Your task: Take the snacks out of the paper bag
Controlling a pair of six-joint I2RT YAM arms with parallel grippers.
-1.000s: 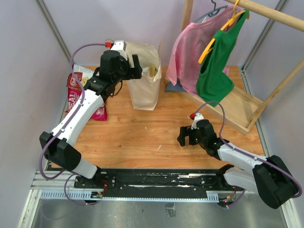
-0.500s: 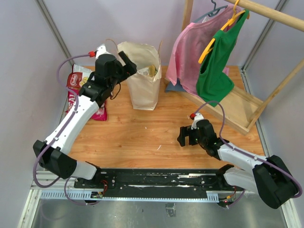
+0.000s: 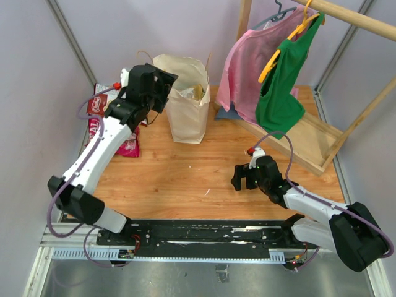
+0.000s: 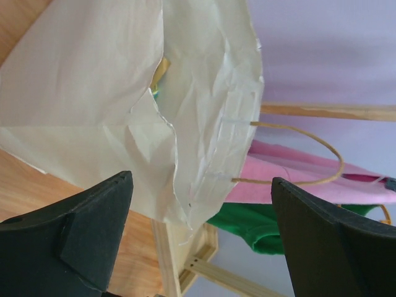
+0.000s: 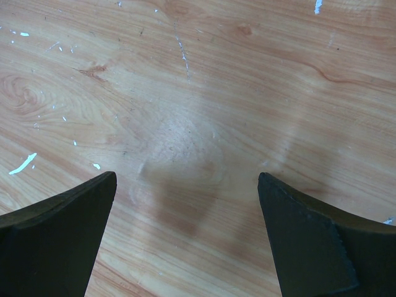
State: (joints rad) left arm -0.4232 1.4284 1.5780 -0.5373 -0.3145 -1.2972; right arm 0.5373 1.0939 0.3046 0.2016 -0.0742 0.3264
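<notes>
One paper bag [image 3: 187, 108] stands at the far middle of the one wooden table [image 3: 179, 179]; the left wrist view shows one of its loop handles [image 4: 322, 143]. Two snack packets lie at the far left, one red-white packet [image 3: 96, 105] and one magenta packet [image 3: 130, 147], both partly hidden by the arm. At least one yellowish item [image 3: 197, 92] shows in the bag's mouth; how many lie inside cannot be told. Two shirts hang at the far right, one pink shirt [image 3: 244, 71] and one green shirt [image 3: 279, 93], on one wooden rack [image 3: 356, 18]. There are two grippers: the left gripper [image 4: 201, 185] and the right gripper [image 5: 187, 179].
</notes>
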